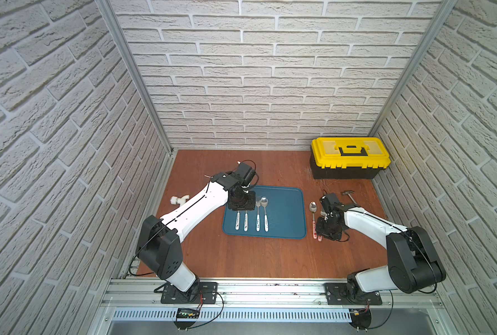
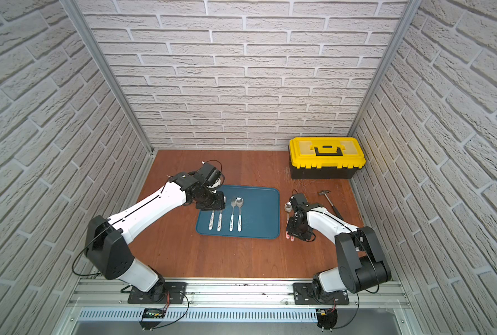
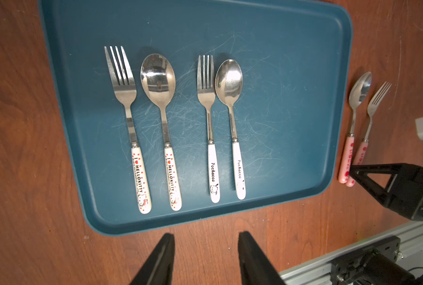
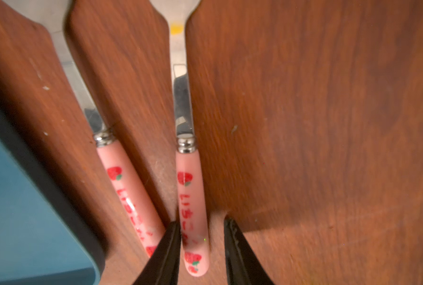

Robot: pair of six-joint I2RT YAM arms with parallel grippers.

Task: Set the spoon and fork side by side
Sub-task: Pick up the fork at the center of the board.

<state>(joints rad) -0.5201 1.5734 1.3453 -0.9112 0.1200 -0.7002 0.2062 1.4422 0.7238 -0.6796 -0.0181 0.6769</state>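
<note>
A pink strawberry-handled spoon (image 3: 359, 86) and its matching fork (image 3: 378, 96) lie on the wooden table just right of the blue tray (image 1: 285, 208), handles close together. My right gripper (image 4: 201, 222) is down at the table, open. It straddles the end of the fork's handle (image 4: 189, 192): one finger touches it and a gap shows on the other side. The spoon's handle (image 4: 124, 187) lies just outside that finger. My left gripper (image 3: 206, 234) hovers open and empty over the tray's near edge.
On the tray lie a Hello Kitty fork (image 3: 121, 74) and spoon (image 3: 158, 74), then a Pochacco fork (image 3: 205, 74) and spoon (image 3: 229, 79). A yellow toolbox (image 1: 350, 158) stands at the back right, a hammer (image 1: 348, 195) before it. A white pipe fitting (image 1: 179, 199) lies left.
</note>
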